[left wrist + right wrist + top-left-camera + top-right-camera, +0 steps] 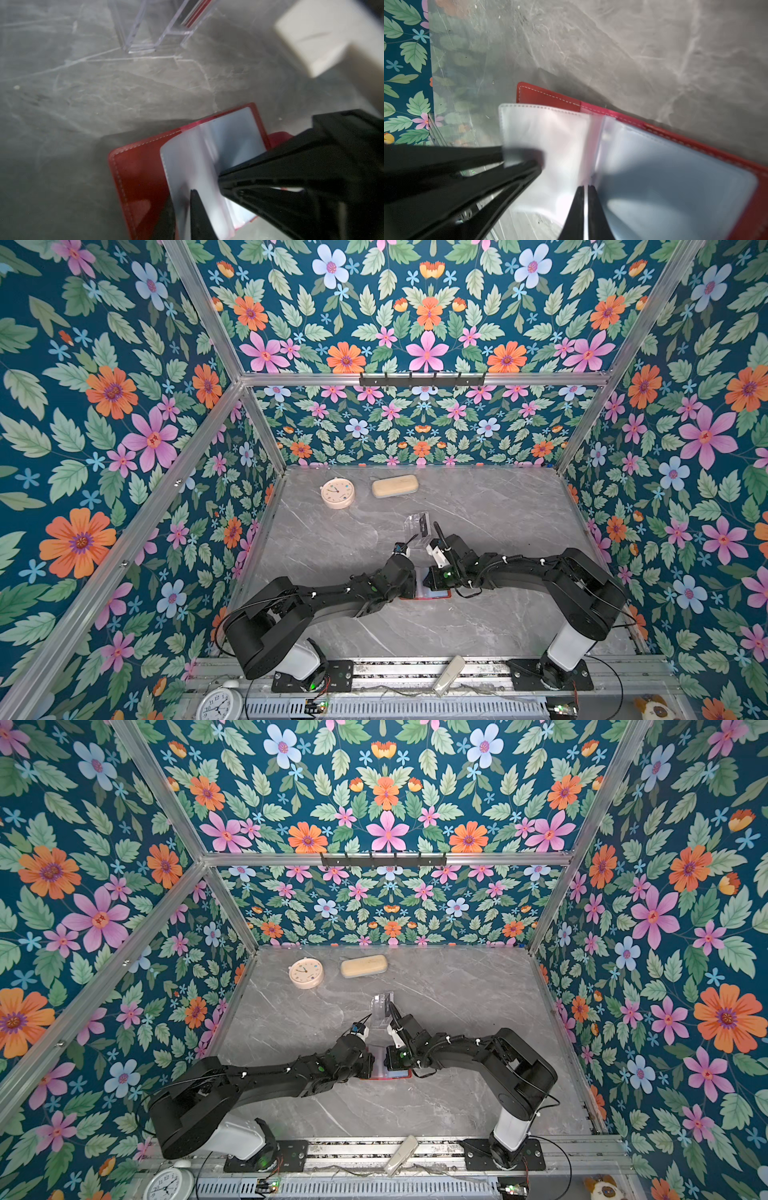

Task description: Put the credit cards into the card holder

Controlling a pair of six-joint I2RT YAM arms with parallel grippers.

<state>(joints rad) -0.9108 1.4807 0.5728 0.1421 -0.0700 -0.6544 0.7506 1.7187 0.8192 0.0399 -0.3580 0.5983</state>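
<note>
— So, how many cards can you count from your desk?

— Only some of them. The credit cards [423, 525] stand in one clear acrylic stand [411, 531] on the table [519, 510], just beyond my two grippers. From above I make out one dark card with a white mark. Through the left wrist camera, red edges show behind the acrylic. I cannot tell the full number.

— And the card holder?

— There is one card holder [141, 176], red with pale stitching. It lies open on the table in front of the stand and apart from it, and in both top views my two wrists hide most of it. Its clear sleeves are fanned upward, too blurred for me to count.

— Your pincers?

— My left gripper [181, 201] is slightly open around one sleeve page [185, 162] near its outer edge, with a finger on each side. My right gripper [584, 191] has its jaws pressed together on a thin leaf [585, 218] close to the fold. That leaf shows edge-on between them.

— What else is around?

— I count two clocks. One is a peach clock [337, 492] at the back of the table, and one is a white alarm clock [218, 704] down past the front rail. One cream case [395, 485] lies beside the peach clock, and one pale bar [449, 676] rests across the rail.
</note>
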